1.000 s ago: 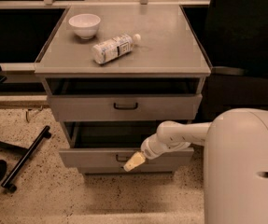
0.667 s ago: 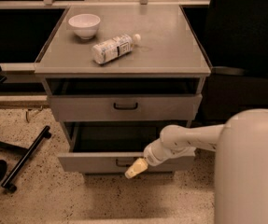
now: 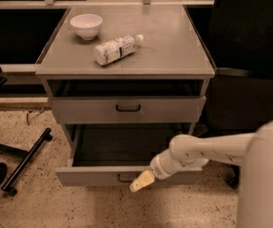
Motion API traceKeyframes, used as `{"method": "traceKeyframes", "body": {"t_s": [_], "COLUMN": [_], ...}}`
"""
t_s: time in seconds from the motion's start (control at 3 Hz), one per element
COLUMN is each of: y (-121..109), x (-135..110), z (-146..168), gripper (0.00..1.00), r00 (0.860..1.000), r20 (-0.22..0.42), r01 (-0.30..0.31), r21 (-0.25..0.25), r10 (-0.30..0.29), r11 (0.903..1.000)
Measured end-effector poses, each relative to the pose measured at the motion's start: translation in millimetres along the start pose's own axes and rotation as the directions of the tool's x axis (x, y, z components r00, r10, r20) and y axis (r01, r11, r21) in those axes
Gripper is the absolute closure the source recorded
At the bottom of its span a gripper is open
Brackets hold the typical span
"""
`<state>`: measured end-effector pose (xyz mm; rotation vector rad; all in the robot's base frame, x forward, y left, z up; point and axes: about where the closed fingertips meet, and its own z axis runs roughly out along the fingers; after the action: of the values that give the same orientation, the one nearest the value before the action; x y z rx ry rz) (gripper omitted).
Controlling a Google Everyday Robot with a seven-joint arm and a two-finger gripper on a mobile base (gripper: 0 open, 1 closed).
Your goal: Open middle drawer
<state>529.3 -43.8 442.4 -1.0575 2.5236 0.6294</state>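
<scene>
The middle drawer (image 3: 93,175) is pulled well out of the grey cabinet, and its dark inside (image 3: 121,146) is exposed. Its small black loop handle (image 3: 125,177) sits at the middle of the front. My gripper (image 3: 142,180), with a cream-coloured tip, is at the drawer front just right of the handle, reaching in from the right on the white arm (image 3: 207,148). The drawer above (image 3: 126,109) stands slightly out, with its own black handle (image 3: 128,108). Any drawer below the open one is hidden.
On the cabinet top (image 3: 174,46) stand a white bowl (image 3: 86,25) and a plastic bottle lying on its side (image 3: 116,49). A black chair base (image 3: 24,160) lies on the speckled floor at the left. A dark chair (image 3: 243,99) stands to the right.
The middle drawer has slid further out toward the camera. My gripper has moved with its front, down and slightly right in the view.
</scene>
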Motion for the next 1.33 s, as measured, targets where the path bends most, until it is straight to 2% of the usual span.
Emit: {"method": "traceKeyframes", "body": {"t_s": [0.67, 1.33], "y": [39.8, 48.1], "x": [36.6, 48.7], "z": [-30.0, -21.0], "gripper": [0.0, 0.0], "r00": [0.996, 0.995], "r20": [-0.01, -0.041], "r01": [-0.089, -0.1], "r21": [-0.054, -0.086], "r10": [0.088, 0.096], "r11": [0.9946, 0.9913]}}
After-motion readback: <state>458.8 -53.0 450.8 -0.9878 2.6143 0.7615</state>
